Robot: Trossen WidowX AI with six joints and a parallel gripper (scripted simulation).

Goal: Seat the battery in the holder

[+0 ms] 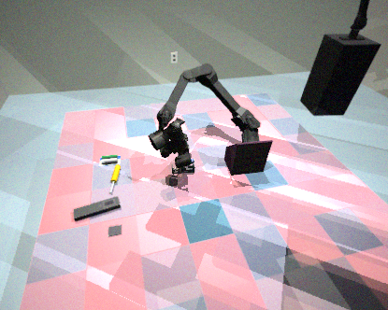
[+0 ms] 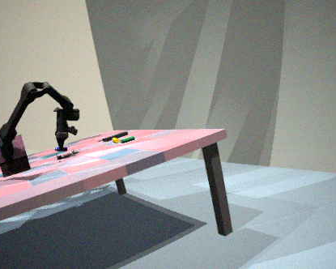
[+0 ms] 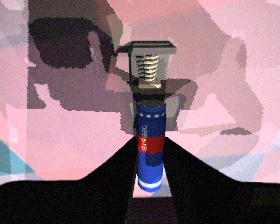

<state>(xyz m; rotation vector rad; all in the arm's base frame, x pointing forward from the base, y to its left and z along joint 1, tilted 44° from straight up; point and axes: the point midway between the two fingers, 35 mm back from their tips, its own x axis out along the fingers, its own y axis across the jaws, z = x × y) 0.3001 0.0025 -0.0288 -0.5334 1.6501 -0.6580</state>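
A blue battery with a red band (image 3: 151, 120) (image 2: 61, 149) is held between the fingers of my gripper (image 3: 149, 141) (image 2: 61, 146) (image 1: 185, 163), which is shut on it. Its dark end points toward the holder's spring and its pale end is nearest the wrist camera. The holder (image 3: 153, 47) (image 2: 63, 156) (image 1: 188, 170) lies on the table, with its coil spring (image 3: 147, 67) visible beyond the battery. The battery appears above the holder, roughly in line with it in the wrist view. The holder's near end and lip are hidden by the battery and fingers.
A yellow screwdriver (image 1: 115, 174) (image 2: 115, 140), a long black object (image 1: 96, 209) (image 2: 115, 136), a green cylinder (image 1: 109, 157) (image 2: 128, 139) and a grey square (image 1: 114, 231) lie on the table. A dark block (image 1: 248, 158) stands by the arm's base.
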